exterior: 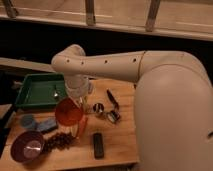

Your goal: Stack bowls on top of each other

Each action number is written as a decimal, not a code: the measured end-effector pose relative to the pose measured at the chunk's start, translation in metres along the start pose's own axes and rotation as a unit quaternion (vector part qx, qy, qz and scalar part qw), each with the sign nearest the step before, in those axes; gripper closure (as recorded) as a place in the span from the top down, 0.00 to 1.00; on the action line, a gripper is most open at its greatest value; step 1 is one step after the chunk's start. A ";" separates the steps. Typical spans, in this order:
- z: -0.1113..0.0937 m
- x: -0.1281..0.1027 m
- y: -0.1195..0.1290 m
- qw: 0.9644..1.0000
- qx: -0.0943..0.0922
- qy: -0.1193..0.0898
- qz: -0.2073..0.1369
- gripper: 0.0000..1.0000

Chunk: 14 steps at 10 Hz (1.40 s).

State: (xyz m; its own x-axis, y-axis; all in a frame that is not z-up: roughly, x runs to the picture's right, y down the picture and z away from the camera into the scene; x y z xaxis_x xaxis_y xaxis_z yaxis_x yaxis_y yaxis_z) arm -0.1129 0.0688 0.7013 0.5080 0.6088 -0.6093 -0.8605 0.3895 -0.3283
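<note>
Camera view shows me the gripper clamped on the rim of the orange-red bowl, apart from the purple bowl.

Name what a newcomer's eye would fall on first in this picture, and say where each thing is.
The big white robot arm fills the right side and reaches left over the wooden table. Its gripper, near the table's middle, is shut on the orange-red bowl, which hangs tilted. The dark purple bowl sits at the front left corner, with a green tray farther back.
</note>
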 end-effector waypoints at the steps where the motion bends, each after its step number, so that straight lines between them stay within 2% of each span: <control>1: -0.008 -0.014 0.019 0.999 0.004 -0.009 -0.030 0.00; 3: -0.020 -0.034 0.053 0.997 0.011 -0.019 -0.081 0.00; 4: -0.025 -0.042 0.080 0.992 0.017 -0.023 -0.121 0.00; 6: -0.026 -0.044 0.118 0.984 0.021 -0.022 -0.174 0.00; 8: -0.019 -0.040 0.163 0.970 0.027 -0.013 -0.240 0.00; 11: 0.002 -0.041 0.207 0.951 0.026 0.008 -0.307 0.00; 13: 0.016 -0.046 0.221 0.943 0.020 0.025 -0.331 0.00; 14: 0.019 -0.048 0.224 0.942 0.018 0.032 -0.335 0.00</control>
State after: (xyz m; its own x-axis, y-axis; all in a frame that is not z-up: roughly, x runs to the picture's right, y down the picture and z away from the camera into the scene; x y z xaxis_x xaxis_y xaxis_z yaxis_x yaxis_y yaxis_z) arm -0.3292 0.1401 0.6711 0.9320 0.1761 -0.3168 -0.3455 0.6955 -0.6300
